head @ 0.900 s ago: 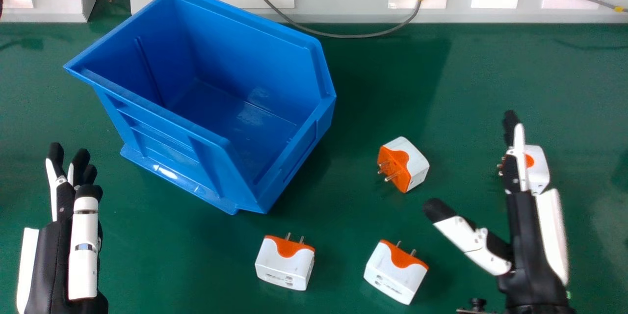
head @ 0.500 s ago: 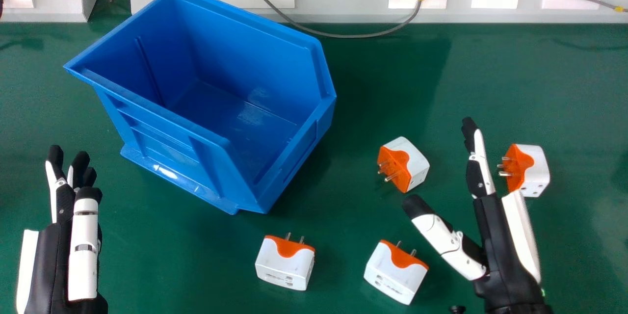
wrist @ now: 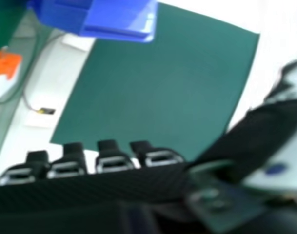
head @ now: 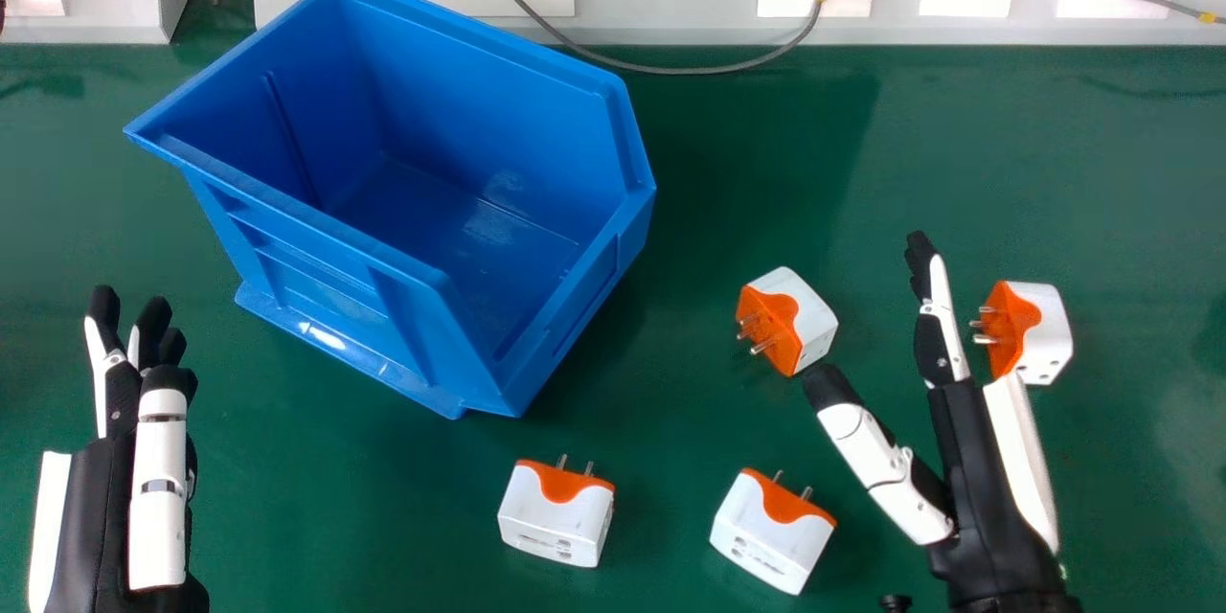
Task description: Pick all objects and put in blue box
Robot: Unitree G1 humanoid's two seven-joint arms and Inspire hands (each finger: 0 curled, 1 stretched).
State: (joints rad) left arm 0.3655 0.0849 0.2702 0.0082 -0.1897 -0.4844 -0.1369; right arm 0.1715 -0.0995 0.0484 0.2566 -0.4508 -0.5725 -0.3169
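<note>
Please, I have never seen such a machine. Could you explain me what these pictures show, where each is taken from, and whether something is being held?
This is a humanoid robot with two human-like, black and white hands. The large picture comes from a camera on its head, looking forward and down. The small picture comes from a camera at its right hand.

On the green work surface stands an open blue box. Four white and orange plug adapters with metal pins lie outside it: two nearer the robot and two farther away.

The right hand is between those two farther adapters, with open fingers. The left hand is at the other side, also open. Neither holds anything. The task is to put the adapters into the box.
</note>
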